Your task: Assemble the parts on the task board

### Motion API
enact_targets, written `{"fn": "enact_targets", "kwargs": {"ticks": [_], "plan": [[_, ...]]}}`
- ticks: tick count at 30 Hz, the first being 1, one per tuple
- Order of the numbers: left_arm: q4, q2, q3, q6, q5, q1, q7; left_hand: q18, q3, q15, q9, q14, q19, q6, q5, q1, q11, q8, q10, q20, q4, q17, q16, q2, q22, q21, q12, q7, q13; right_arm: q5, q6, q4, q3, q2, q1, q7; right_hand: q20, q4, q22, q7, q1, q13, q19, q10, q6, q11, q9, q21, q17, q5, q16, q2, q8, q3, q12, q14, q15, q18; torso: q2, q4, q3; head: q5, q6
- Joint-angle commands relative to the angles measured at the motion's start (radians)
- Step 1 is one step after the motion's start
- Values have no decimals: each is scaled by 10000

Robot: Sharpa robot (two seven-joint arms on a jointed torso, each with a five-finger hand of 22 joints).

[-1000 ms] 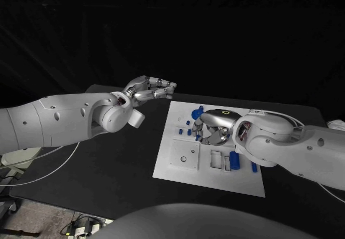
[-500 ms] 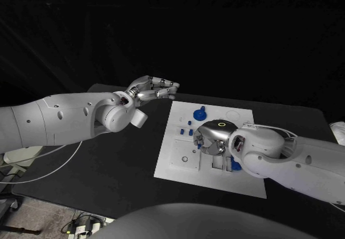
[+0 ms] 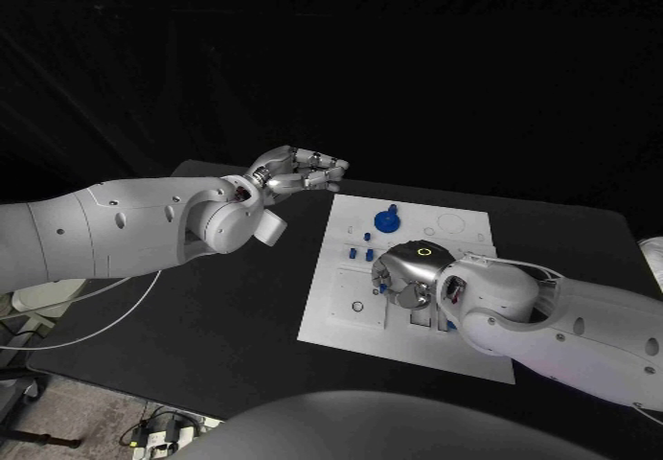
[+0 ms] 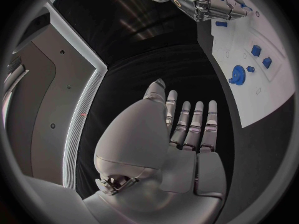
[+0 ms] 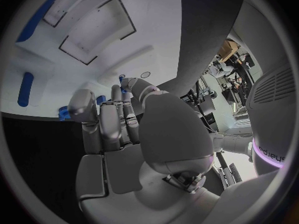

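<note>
The white task board (image 3: 331, 316) lies mid-table, also seen in the left wrist view (image 4: 277, 92). My right hand (image 3: 405, 273) hangs over its middle, fingers pointing down. A small blue part (image 5: 124, 90) sits pinched between its thumb and a fingertip, showing as a blue speck (image 3: 378, 285) below the fingers. A round blue knob part (image 3: 388, 220) stands near the far edge, with two small blue pegs (image 3: 359, 253) left of the hand. My left hand (image 3: 297, 171) is raised off the board's far left corner, fingers straight and holding nothing (image 4: 187, 129).
Rectangular recesses (image 5: 99, 27) and a long blue part (image 5: 26, 88) lie on the board near my right hand. A ring mark (image 3: 358, 307) sits on the board's near left. Black table (image 3: 221, 307) stretches left of the board.
My right hand has moved from the board's far half toward its near half, the small blue speck travelling with its fingertips. The left hand has hardly moved.
</note>
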Motion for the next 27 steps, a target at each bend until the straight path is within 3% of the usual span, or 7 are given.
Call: {"fn": "enact_targets", "kwargs": {"ticks": [1,10,27], "plan": [[-10,37,7,126,-59,-5,14,99,-54,4,-15,-45,-3,-18,62,70,17,62,-33,39,-8,-16,63,63,-18,-3,36,78,-17,-266,-626,-22,5,24,-29,261,15,-59,1164,20,-70,-18,70,88,80,9,17,31,-11,-106,50,-83,-59,-19,5,74,-16,43,-5,-10,-5,-7,-1],[-78,67,7,209,-121,-55,-1,99,-56,9,-16,-51,-3,-20,68,90,15,61,-41,39,-10,-17,68,65,-23,-3,41,77,-18,-286,-1006,-184,5,97,-134,401,14,-62,1175,17,-68,-20,96,92,82,6,18,68,28,-115,73,-81,-62,-16,6,98,-17,35,-6,-3,-5,-20,-1],[-114,71,7,266,-133,-135,-56,99,-56,9,-16,-51,-3,-20,68,90,15,61,-41,39,-10,-17,68,65,-23,-3,41,77,-18,-138,-763,-509,4,205,-287,411,13,-72,1170,12,-60,-22,90,103,89,1,22,60,-7,-133,58,-78,-66,-10,8,83,-21,39,-10,-6,0,-21,-1]]}}
